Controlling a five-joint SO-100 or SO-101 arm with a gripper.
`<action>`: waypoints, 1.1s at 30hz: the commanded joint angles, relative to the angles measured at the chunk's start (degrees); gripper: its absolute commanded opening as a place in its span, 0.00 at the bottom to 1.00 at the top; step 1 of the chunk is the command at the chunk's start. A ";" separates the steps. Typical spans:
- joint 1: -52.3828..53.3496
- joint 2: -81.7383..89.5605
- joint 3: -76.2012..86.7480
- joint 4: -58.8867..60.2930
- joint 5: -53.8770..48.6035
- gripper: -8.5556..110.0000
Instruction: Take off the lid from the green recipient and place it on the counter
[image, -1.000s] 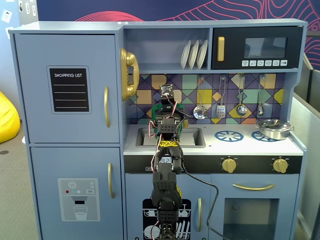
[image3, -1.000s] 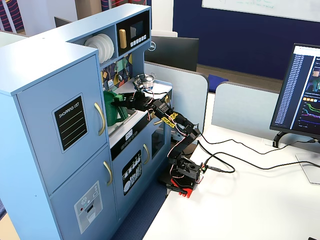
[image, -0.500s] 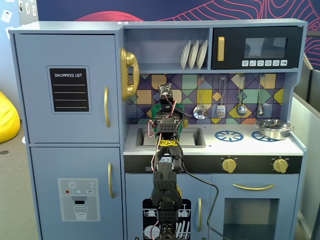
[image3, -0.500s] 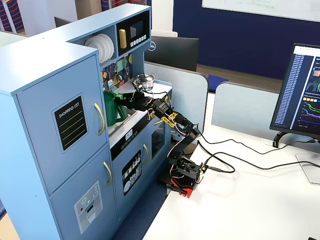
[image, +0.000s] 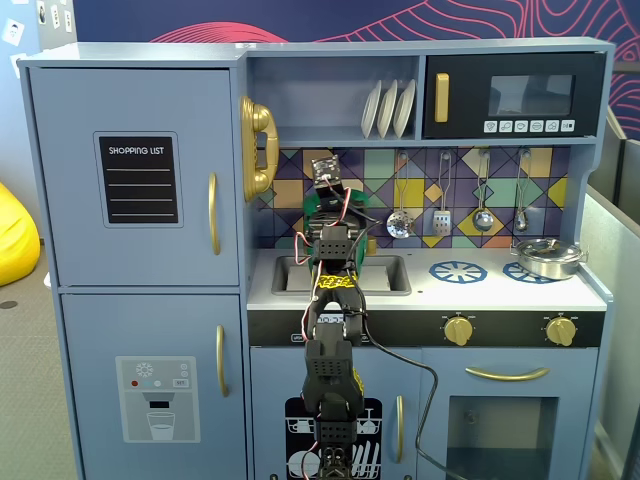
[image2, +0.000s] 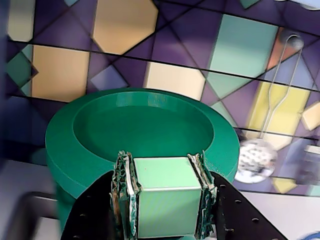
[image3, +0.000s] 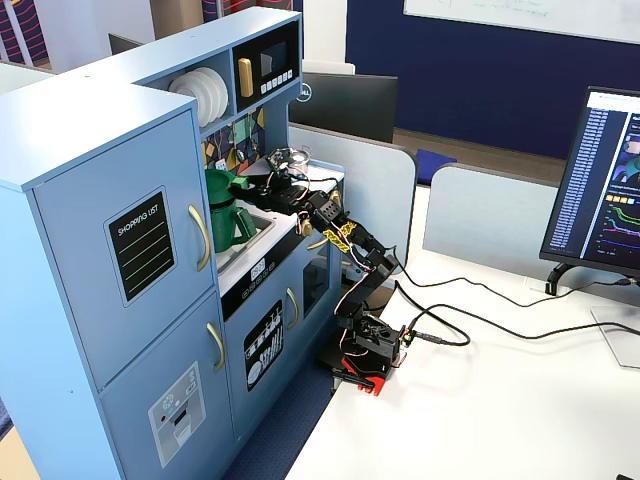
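Observation:
My gripper (image2: 161, 159) is shut on the light green strap handle (image2: 167, 200) of the lid (image2: 140, 125), a round dark-green disc with a sunken middle. In a fixed view from the side, the lid (image3: 220, 180) hangs slightly above the green recipient (image3: 226, 226), which stands at the back left of the counter (image3: 262, 250), and the gripper (image3: 245, 184) reaches it from the right. From the front, the arm hides only part of the recipient and its green sides show below the lid. The white counter (image: 480, 290) stretches to the right.
An inset sink (image: 385, 275) lies just below the arm's wrist. A steel pot (image: 547, 258) sits on the far right burner ring. Utensils (image: 400, 222) hang on the tiled back wall, and white plates (image: 388, 108) stand on the shelf above.
The gripper has risen with the lid in it, lifting the lid up off the green recipient. The wrist now sits higher against the tiled wall.

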 joint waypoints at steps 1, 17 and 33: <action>8.35 1.67 -5.98 0.00 -1.49 0.07; 27.51 3.60 13.62 -13.62 2.64 0.07; 26.63 -7.91 25.66 -31.82 3.87 0.07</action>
